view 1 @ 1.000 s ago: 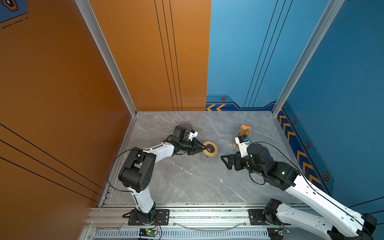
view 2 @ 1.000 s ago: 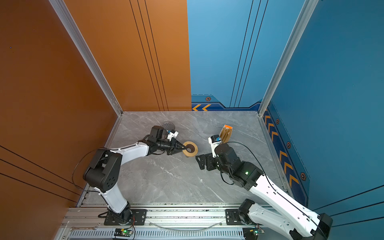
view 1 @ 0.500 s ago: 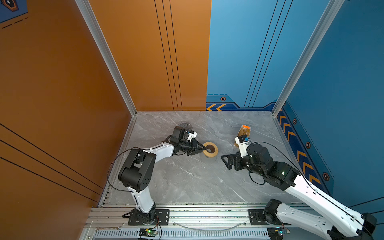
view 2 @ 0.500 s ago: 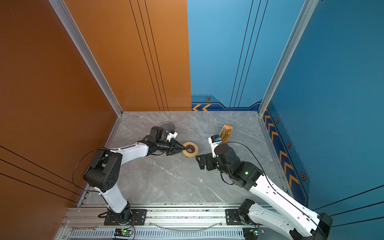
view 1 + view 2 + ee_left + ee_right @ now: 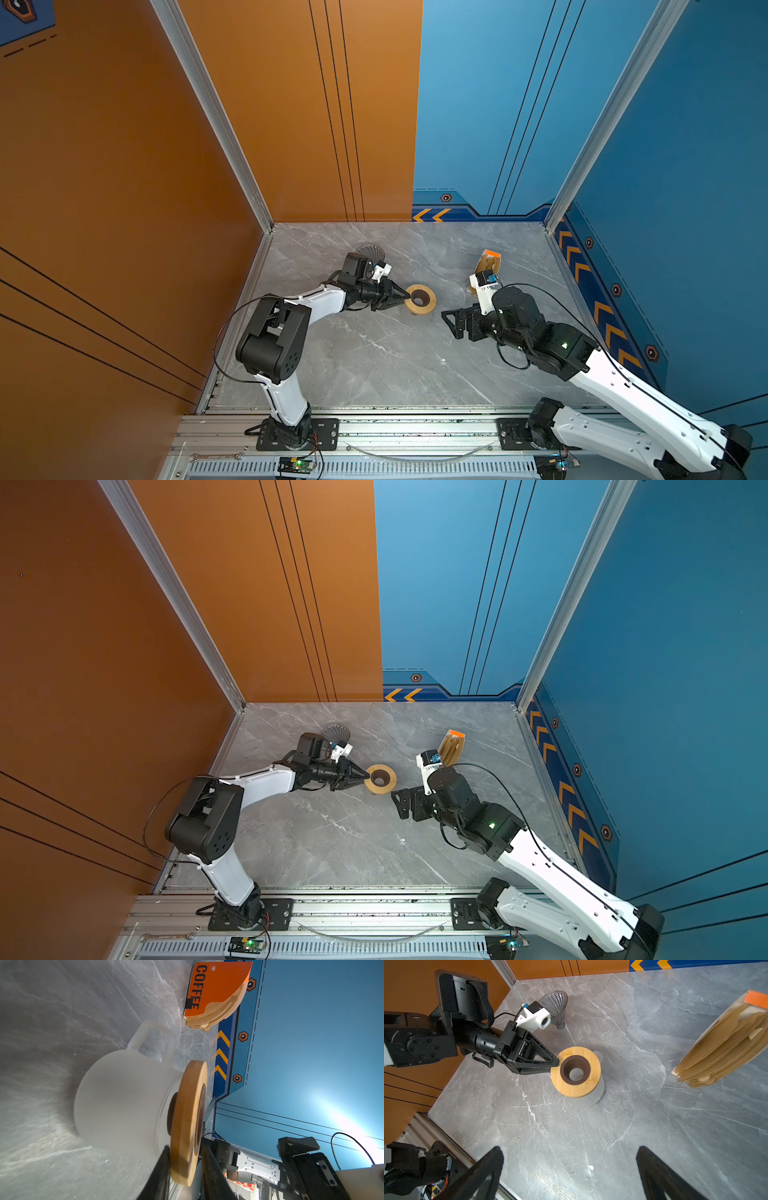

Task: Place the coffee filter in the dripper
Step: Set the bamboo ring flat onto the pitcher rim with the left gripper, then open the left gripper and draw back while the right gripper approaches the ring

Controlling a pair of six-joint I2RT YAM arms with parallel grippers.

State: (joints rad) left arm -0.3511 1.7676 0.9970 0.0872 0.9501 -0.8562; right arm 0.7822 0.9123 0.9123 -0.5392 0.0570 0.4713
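Observation:
The dripper (image 5: 370, 252) (image 5: 336, 732) (image 5: 555, 1004), a dark ribbed funnel, stands on its narrow end on the table behind my left wrist, touched by nothing. No single coffee filter is in view. My left gripper (image 5: 409, 296) (image 5: 369, 776) (image 5: 185, 1149) (image 5: 557, 1062) straddles the near edge of a wooden ring (image 5: 424, 305) (image 5: 191, 1105) (image 5: 583, 1088). Its jaws stand slightly open: one finger lies against the ring and a small gap shows at the other. My right gripper (image 5: 451, 322) (image 5: 401, 804) (image 5: 570, 1153) hangs wide open and empty over bare table, right of the ring.
The wooden ring sits on a translucent white jug (image 5: 120, 1101) (image 5: 593, 1097) near the table's middle. A stacked bundle of tan filters with an orange strip (image 5: 487, 266) (image 5: 452, 746) (image 5: 216, 995) (image 5: 724, 1047) stands at the back right. Walls enclose the table's left, back and right.
The left jaws have parted a little around the ring's edge. Neither arm has visibly shifted, and the right gripper stays wide open.

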